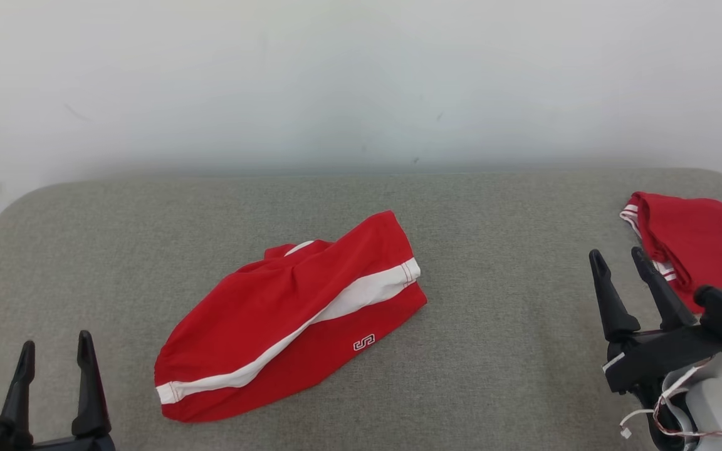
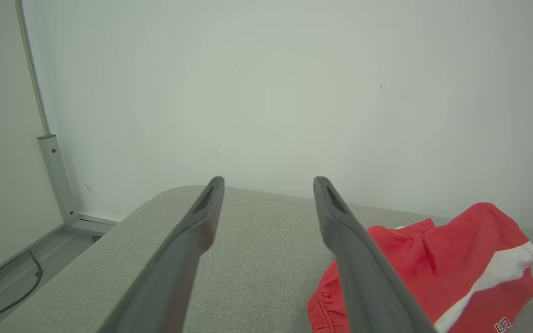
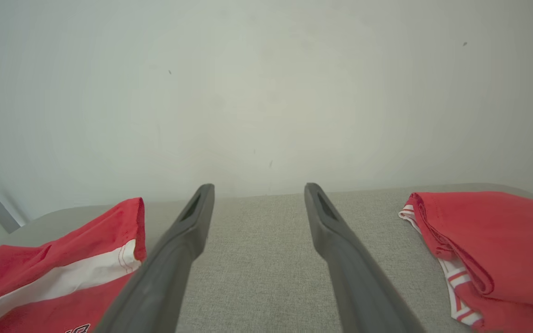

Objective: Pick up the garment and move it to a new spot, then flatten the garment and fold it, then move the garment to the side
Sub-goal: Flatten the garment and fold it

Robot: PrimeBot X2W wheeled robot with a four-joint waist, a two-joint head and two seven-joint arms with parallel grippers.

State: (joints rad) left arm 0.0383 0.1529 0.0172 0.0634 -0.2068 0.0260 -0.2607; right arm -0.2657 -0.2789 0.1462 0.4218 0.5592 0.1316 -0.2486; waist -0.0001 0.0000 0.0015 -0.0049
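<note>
1. Finds the red garment bunched at the middle of the grey padded surface, between the two arms and touching neither.
2. Carries nothing in the left gripper, at the near left with jaws spread wide, nor in the right gripper, at the right and equally wide.
3. Risks pinching only the top layer of the bunched cloth, with the rest left dragging and twisting on the lift.
4. Risks snagging the second red garment, just beside the right gripper, on a careless reach from that side.
5. Risks sealing creases into the fold after too little flattening.
6. Cannot make out the lower layers or underside of the heap.
7. Loses the second red garment past the right edge of the head view, and the left gripper's base past the bottom edge.
</note>
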